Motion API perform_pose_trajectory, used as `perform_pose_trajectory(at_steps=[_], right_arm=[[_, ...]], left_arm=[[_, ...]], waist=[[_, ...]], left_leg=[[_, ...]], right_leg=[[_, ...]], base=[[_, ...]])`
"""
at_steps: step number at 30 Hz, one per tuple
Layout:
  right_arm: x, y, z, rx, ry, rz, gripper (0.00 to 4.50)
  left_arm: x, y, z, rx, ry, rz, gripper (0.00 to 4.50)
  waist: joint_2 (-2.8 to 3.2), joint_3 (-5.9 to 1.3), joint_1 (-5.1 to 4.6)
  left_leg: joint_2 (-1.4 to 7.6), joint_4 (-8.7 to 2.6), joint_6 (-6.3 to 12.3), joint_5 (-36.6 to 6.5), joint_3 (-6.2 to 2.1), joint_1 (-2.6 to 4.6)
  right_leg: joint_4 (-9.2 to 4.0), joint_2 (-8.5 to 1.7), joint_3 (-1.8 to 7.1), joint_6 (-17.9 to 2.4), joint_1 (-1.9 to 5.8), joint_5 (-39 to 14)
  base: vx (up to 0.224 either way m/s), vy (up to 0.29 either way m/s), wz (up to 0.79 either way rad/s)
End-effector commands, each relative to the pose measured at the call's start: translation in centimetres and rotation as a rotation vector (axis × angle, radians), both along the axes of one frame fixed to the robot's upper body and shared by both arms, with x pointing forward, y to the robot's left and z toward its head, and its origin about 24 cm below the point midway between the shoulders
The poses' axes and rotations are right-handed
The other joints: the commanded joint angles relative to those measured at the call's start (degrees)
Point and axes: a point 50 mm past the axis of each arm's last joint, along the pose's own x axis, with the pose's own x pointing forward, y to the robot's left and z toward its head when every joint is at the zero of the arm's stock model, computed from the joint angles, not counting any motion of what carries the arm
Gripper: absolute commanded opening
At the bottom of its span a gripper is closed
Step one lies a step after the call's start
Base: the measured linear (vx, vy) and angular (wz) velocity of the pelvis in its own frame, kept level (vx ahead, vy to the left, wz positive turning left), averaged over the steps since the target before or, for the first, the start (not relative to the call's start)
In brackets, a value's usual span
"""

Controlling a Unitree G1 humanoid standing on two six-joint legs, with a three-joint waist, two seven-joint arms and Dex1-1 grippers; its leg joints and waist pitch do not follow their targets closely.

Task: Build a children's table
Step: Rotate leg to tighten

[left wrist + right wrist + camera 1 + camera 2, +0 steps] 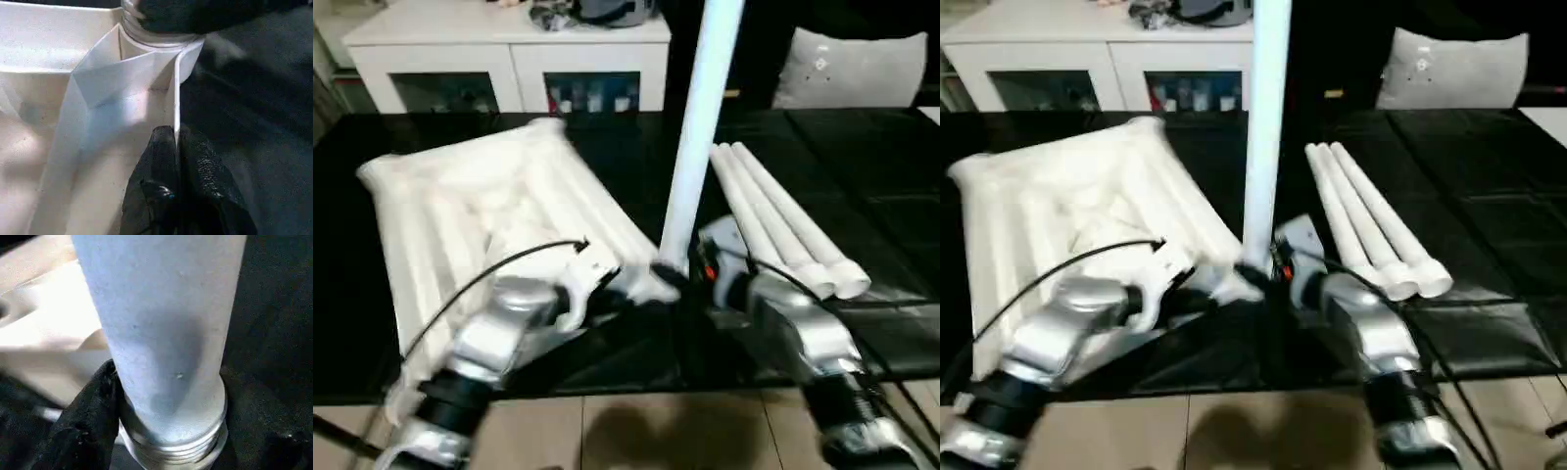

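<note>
The white tabletop (480, 215) lies ribbed side up on the black table. At its near right corner a white leg (700, 127) stands upright, its threaded end (171, 450) at the round corner socket (151, 36). My right gripper (680, 274) is shut around the base of this leg, with one black finger (93, 406) pressed against its side. My left gripper (176, 142) is shut on the thin rim wall of the tabletop (122, 98) just beside that socket. Three more legs (783, 225) lie side by side to the right.
A white glass-door cabinet (509, 59) stands behind the black table (862, 157), with dark items on top. A grey cushion (857, 69) sits at the back right. The table's front edge runs just under my forearms, with tan floor (636, 431) below.
</note>
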Motion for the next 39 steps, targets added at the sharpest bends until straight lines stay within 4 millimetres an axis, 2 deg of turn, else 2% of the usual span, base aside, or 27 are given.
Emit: perform_pose_trajectory(at_steps=[1,2,3,4,5,6,7,9,12,13,14,15,17,18,20,21,28,29,31,32,34,36,37,39], right_arm=[[-0.4,0.3,-1.5,-0.021,0.069,-0.023,2.67],[-0.4,0.3,-1.4,-0.013,0.069,-0.027,3.23],[-0.4,0.3,-1.4,-0.011,0.068,-0.03,3.37],[-0.3,0.1,-1.2,0.006,0.058,-0.055,3.37],[-0.3,-0.1,-1.1,0.002,0.049,-0.068,3.49],[-0.2,-0.4,-1.0,-0.013,0.033,-0.078,3.49],[-0.2,-0.6,-1.0,-0.027,0.024,-0.086,3.65],[-0.5,-1.0,-0.8,0.001,0.024,-0.092,3.83],[-0.9,-1.4,-0.7,0.006,0.012,-0.09,3.87],[-0.9,-1.4,-0.7,0.006,0.012,-0.09,4.2],[-1.0,-1.5,-0.6,0.0,0.002,-0.094,4.2],[-1.5,-1.8,-0.6,-0.007,-0.006,-0.085,4.3],[-2.2,-2.3,-0.2,0.003,-0.024,-0.081,4.44],[-2.2,-2.3,-0.2,0.005,-0.028,-0.084,4.44],[-2.4,-2.5,0.2,0.02,-0.042,-0.087,4.44],[-2.5,-2.5,0.4,0.033,-0.047,-0.087,4.44],[-2.5,-2.4,0.7,0.026,-0.057,-0.103,4.44],[-2.6,-2.3,0.8,0.031,-0.056,-0.102,4.48],[-2.7,-2.2,0.7,0.033,-0.055,-0.1,4.48],[-2.7,-2.2,0.7,0.033,-0.055,-0.1,4.5],[-2.9,-2.1,0.6,0.024,-0.055,-0.101,4.5],[-3.0,-2.0,0.5,0.018,-0.056,-0.103,4.5],[-3.0,-1.9,0.5,0.017,-0.057,-0.103,4.5],[-3.0,-1.9,0.5,0.01,-0.061,-0.104,4.5]], left_arm=[[0.0,-2.7,1.6,-0.107,-0.052,-0.082,0.0],[0.1,-3.0,1.7,-0.104,-0.06,-0.081,0.0],[0.1,-3.0,1.7,-0.102,-0.061,-0.081,0.0],[0.3,-3.0,1.8,-0.074,-0.076,-0.079,0.0],[0.3,-2.9,1.8,-0.057,-0.082,-0.079,0.0],[0.4,-2.7,1.8,-0.044,-0.087,-0.078,0.0],[0.5,-2.6,1.8,-0.038,-0.089,-0.074,0.0],[1.0,-2.0,1.6,0.002,-0.103,-0.052,0.0],[1.5,-1.5,1.6,0.026,-0.12,-0.028,0.0],[1.5,-1.5,1.6,0.026,-0.12,-0.028,0.0],[1.7,-1.4,1.7,0.03,-0.126,-0.017,0.0],[2.4,-1.1,1.8,0.037,-0.144,0.022,0.0],[3.9,-0.6,2.0,0.055,-0.185,0.073,0.0],[4.0,-0.6,2.1,0.055,-0.189,0.074,0.0],[4.5,-0.7,2.2,0.046,-0.206,0.069,0.0],[4.9,-0.9,2.4,0.027,-0.222,0.055,0.0],[6.2,-1.4,2.6,0.017,-0.281,0.049,0.0],[6.4,-1.5,2.7,0.009,-0.28,0.056,0.27],[6.3,-1.6,3.0,-0.02,-0.268,0.048,0.27],[6.3,-1.6,3.0,-0.029,-0.263,0.044,0.58],[6.2,-1.7,3.2,-0.05,-0.281,0.042,0.65],[6.2,-1.5,3.2,-0.059,-0.29,0.049,0.83],[6.1,-1.4,3.2,-0.06,-0.297,0.054,0.98],[6.1,-1.0,3.1,-0.062,-0.311,0.069,1.08]], waist=[[-0.39,-3.45,0.51],[-0.47,-3.47,0.56],[-0.47,-3.52,0.67],[0.05,-3.59,0.9],[-0.12,-3.6,0.97],[0.09,-3.74,1.26],[-0.09,-3.62,1.31],[0.02,-3.47,1.4],[0.01,-3.25,1.67],[0.0,-3.28,1.72],[-0.1,-3.26,1.71],[-0.15,-3.17,1.87],[-0.49,-3.07,1.96],[-0.4,-3.13,2.1],[-0.58,-3.19,1.84],[-0.47,-3.24,1.68],[-0.49,-3.34,1.7],[-0.51,-3.32,1.75],[-0.46,-3.33,1.91],[-0.39,-3.45,2.08],[-0.45,-3.42,2.26],[-0.42,-3.38,2.39],[-0.2,-3.35,2.47],[-0.26,-3.33,2.56]], left_leg=[[2.81,-3.75,4.1,-3.8,-0.71,0.11],[2.8,-3.73,4.6,-3.0,-0.71,-0.02],[2.82,-3.69,4.95,-2.4,-0.72,-0.02],[2.87,-3.6,5.67,-1.8,-0.78,-0.02],[2.89,-3.57,5.81,-2.4,-0.67,0.13],[2.91,-3.47,5.75,-2.1,-0.68,0.29],[2.9,-3.55,5.73,-2.3,-0.64,0.08],[2.85,-3.68,5.39,-4.0,-0.63,0.11],[2.94,-3.95,4.35,-6.5,-0.67,0.29],[3.02,-4.04,3.88,-6.9,-0.74,0.31],[2.97,-4.05,3.77,-6.9,-0.75,0.2],[2.8,-3.97,3.81,-7.1,-0.62,0.33],[2.64,-4.13,3.88,-7.7,-0.65,0.12],[2.67,-4.11,3.64,-8.2,-0.66,0.29],[2.72,-4.25,3.36,-8.2,-0.85,-0.1],[2.67,-4.18,3.56,-7.6,-0.89,-0.08],[2.73,-3.94,4.8,-6.3,-0.7,0.13],[2.69,-3.93,4.89,-6.2,-0.69,0.1],[2.82,-3.97,4.76,-6.3,-0.78,0.03],[2.93,-3.93,4.74,-5.8,-0.81,0.04],[3.09,-3.93,4.93,-5.1,-0.76,0.1],[3.03,-3.93,5.13,-5.4,-0.71,0.12],[3.03,-3.96,4.89,-5.8,-0.7,0.11],[3.06,-4.02,4.52,-6.4,-0.71,0.11]], right_leg=[[-4.05,-4.32,3.47,-12.1,2.89,-5.1],[-3.9,-4.26,3.45,-12.2,2.99,-3.5],[-3.77,-4.26,3.43,-12.4,3.02,-2.2],[-3.5,-4.35,3.41,-13.0,3.03,0.5],[-3.65,-4.4,3.44,-13.2,3.01,0.6],[-3.53,-4.45,3.47,-13.4,2.99,1.2],[-3.49,-4.4,3.5,-13.6,3.06,1.7],[-3.72,-4.42,3.41,-13.3,3.11,-0.3],[-4.24,-4.41,3.45,-12.0,3.01,-4.2],[-4.23,-4.43,3.45,-11.6,3.04,-4.6],[-4.26,-4.42,3.43,-11.5,3.11,-4.8],[-4.55,-4.33,3.47,-10.8,2.9,-5.7],[-4.98,-4.27,3.42,-9.7,3.05,-7.6],[-4.97,-4.4,3.48,-9.3,2.99,-8.4],[-4.82,-4.53,3.35,-9.1,3.26,-8.7],[-4.85,-4.53,3.37,-9.1,3.13,-8.3],[-4.67,-4.62,3.41,-10.9,2.93,-5.8],[-4.73,-4.62,3.4,-10.9,2.93,-5.8],[-4.6,-4.79,3.41,-11.1,3.07,-5.5],[-4.48,-4.94,3.44,-11.5,3.12,-4.7],[-4.15,-4.79,3.46,-12.4,2.98,-2.5],[-4.14,-4.78,3.47,-12.3,2.96,-2.3],[-4.24,-4.84,3.52,-12.2,2.98,-2.6],[-4.28,-4.89,3.53,-12.0,3.04,-3.3]], base=[[0.0,0.0,0.0],[0.0,0.0,0.0],[0.0,0.0,0.0],[0.0,0.0,0.0],[0.0,0.0,0.0],[0.0,0.0,0.0],[0.0,0.0,0.0],[0.0,0.0,0.0],[0.0,0.0,0.0],[0.0,0.0,0.0],[0.0,0.0,0.0],[0.0,0.0,0.0],[0.0,0.0,0.0],[0.0,0.0,0.0],[0.0,0.0,0.0],[0.0,0.0,0.0],[0.0,0.0,0.0],[0.0,0.0,0.0],[0.0,0.0,0.0],[0.0,0.0,0.0],[0.0,0.0,0.0],[0.0,0.0,0.0],[0.0,0.0,0.0],[0.0,0.0,0.0]])
